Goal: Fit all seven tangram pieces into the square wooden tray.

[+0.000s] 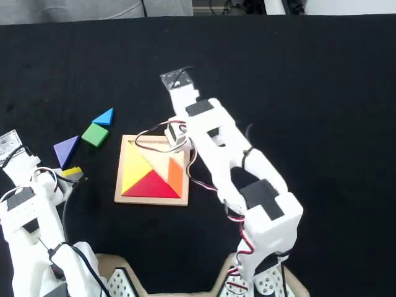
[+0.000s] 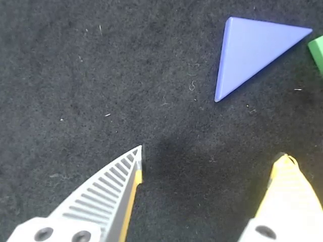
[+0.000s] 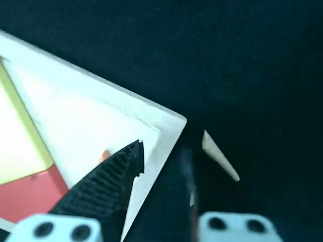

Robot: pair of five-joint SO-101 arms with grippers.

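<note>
- The table [image 1: 309, 74], under black cloth, carried everything.
- The square wooden tray [image 1: 148, 200] lay directly beneath the right pincer [image 3: 171, 138]. Its jaws stood moderately apart and empty, one over the tray's bare corner and the other just outside the rim.
- Back from that pincer's tips, the yellow triangle [image 1: 133, 170], the red triangle [image 1: 151, 185] and the orange piece [image 1: 176, 173] sat in the tray, touching one another. Bare wood was left in the corner under the pincer.
- The left pincer [image 2: 212, 154] was spread wide and held nothing, over bare cloth. The tray lay well off to its side. Judging by position, it was the nearer pincer to the loose pieces.
- The purple triangle [image 2: 252, 50] lay flat ahead of the left pincer, offset toward its yellow-tipped finger [image 2: 287, 171] and apart from both tips.
  - Its long edge faced the pincer and ran at a slant across the line between the jaws.
  - Its square corner pointed away, and one sharp corner came nearest, roughly on the pincer's midline.
  - The coming grasp probably turned on that slant. The jaws seemed to need a wrist turn so as to close across the long edge and the square corner, not along the long axis.
- The green square [image 1: 94, 134] sat just beyond the purple triangle.
- The small blue triangle [image 1: 104, 117] lay farthest from the left pincer, near the green square and pointing away.
</note>
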